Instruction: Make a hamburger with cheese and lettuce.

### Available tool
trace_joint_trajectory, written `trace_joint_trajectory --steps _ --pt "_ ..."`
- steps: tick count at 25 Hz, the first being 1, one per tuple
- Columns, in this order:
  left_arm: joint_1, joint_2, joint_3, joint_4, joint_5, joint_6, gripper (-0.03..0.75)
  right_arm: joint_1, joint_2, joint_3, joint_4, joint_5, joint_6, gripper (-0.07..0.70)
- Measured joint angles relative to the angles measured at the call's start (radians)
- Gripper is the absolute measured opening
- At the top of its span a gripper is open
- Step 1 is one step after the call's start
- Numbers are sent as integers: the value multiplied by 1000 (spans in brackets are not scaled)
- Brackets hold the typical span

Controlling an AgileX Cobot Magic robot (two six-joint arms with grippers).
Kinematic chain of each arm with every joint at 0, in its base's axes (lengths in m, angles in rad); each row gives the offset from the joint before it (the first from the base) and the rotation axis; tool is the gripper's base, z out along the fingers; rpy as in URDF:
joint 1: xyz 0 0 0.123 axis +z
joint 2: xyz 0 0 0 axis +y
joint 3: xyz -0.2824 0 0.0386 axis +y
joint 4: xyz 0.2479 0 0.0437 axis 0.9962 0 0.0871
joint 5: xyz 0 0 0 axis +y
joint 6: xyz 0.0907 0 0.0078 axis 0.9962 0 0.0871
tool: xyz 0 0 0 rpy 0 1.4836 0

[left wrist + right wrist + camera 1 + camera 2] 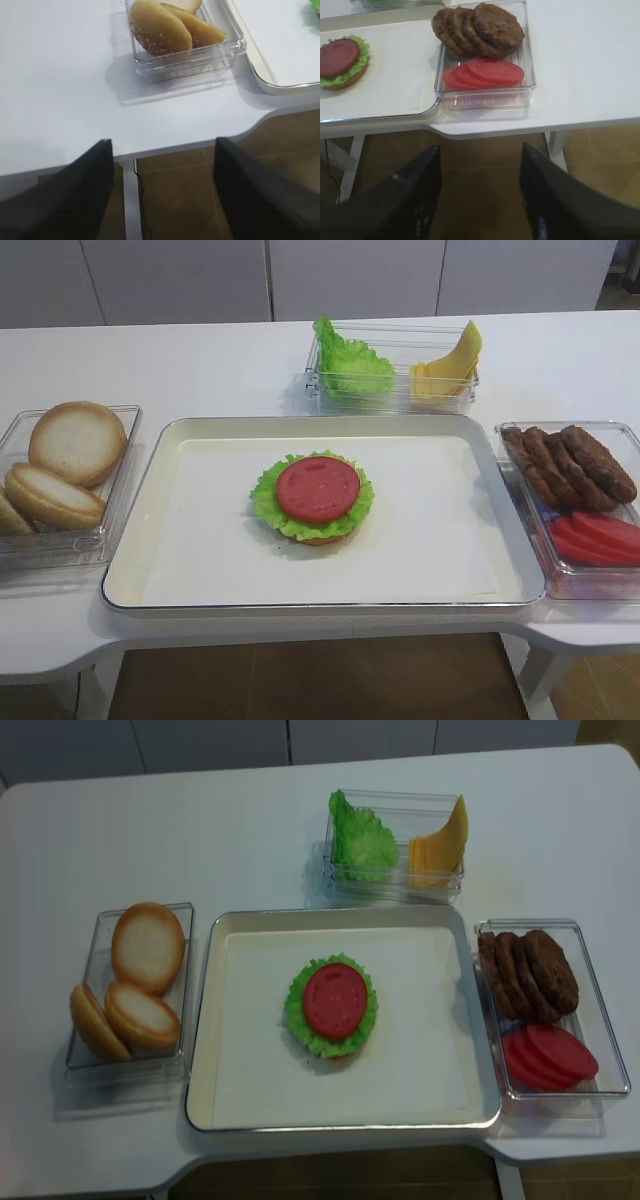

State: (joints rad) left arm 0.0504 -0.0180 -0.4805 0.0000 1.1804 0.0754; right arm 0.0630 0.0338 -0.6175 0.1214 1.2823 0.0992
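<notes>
I see the hamburger (313, 502) centred on the tray (160, 585), cheese (447, 368) behind it. Both grippers (480, 195) (162, 190) spread, empty.

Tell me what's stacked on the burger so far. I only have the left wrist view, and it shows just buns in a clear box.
Observer: The hamburger on the tray is a bun base, a green leaf, and a red slice on top.
Operator: Any cheese on it?
Observer: None shows. The cheese sits in the clear box behind the tray, beside the lettuce.
Operator: Where's the right claw?
Observer: The right claw is open and empty, above and just past the table edge, in front of the patty box.
</notes>
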Motion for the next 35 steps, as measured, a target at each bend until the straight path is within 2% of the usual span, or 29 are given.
trace_joint_trajectory --steps 5,12,16,19,35 --pt "0 0 0 0 0 0 468 0 -52 67 5 1 -38 403" --pt "0 0 0 0 0 0 468 -1 -52 102 -30 -3 -57 403" --pt "0 0 0 0 0 0 468 -1 -52 118 -51 -91 -99 403" --pt "0 0 0 0 0 0 468 -1 -52 144 -66 -126 -121 403" --pt "0 0 0 0 0 0 468 -1 -52 149 -70 -135 -126 403"
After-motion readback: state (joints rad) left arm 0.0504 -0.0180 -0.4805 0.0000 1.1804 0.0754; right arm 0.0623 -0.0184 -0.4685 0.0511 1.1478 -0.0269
